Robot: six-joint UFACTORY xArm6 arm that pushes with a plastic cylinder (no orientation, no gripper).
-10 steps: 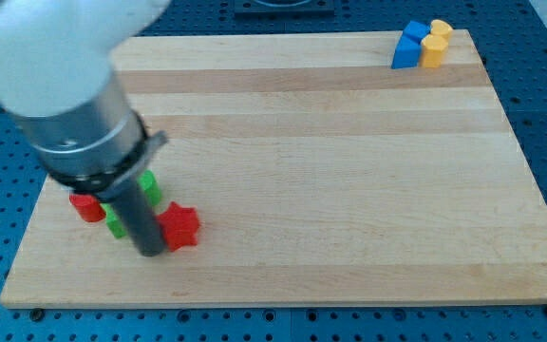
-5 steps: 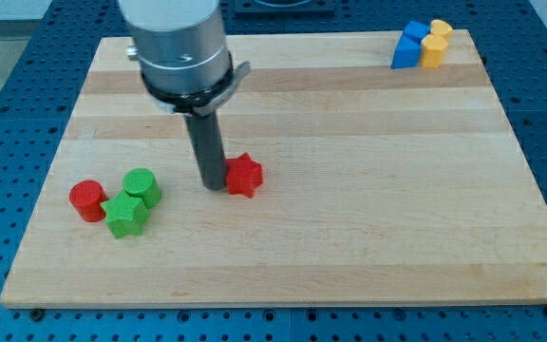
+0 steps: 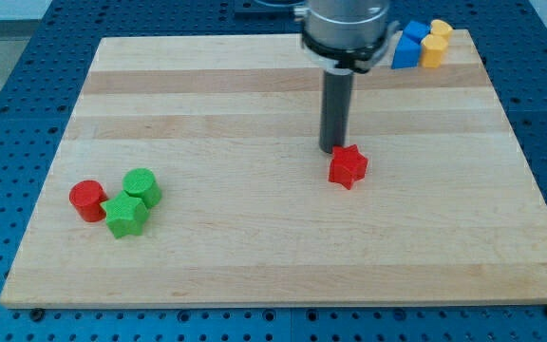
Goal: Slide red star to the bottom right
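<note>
Toward the bench's (image 3: pixel 273 275) left edge, a red cylinder (image 3: pixel 87 200), a green star (image 3: pixel 125 216) and a green cylinder (image 3: pixel 141 186) are clustered, touching or nearly so. Right of centre, the red star (image 3: pixel 348 166) is found, well apart from the bottom right corner. My tip (image 3: pixel 333 150) is set just above and slightly left of it, touching or nearly so. The tool is a plain rod, so nothing is spread, pressed together or pinched. At the top right corner a blue block (image 3: pixel 407 45) and a yellow block (image 3: pixel 435 43) are seen together.

Should the push be applied off-centre, the star is likely to be spun and slipped past the rod. An overlong push could carry it off the bench's edge.

No writing, brand or label can be read.
</note>
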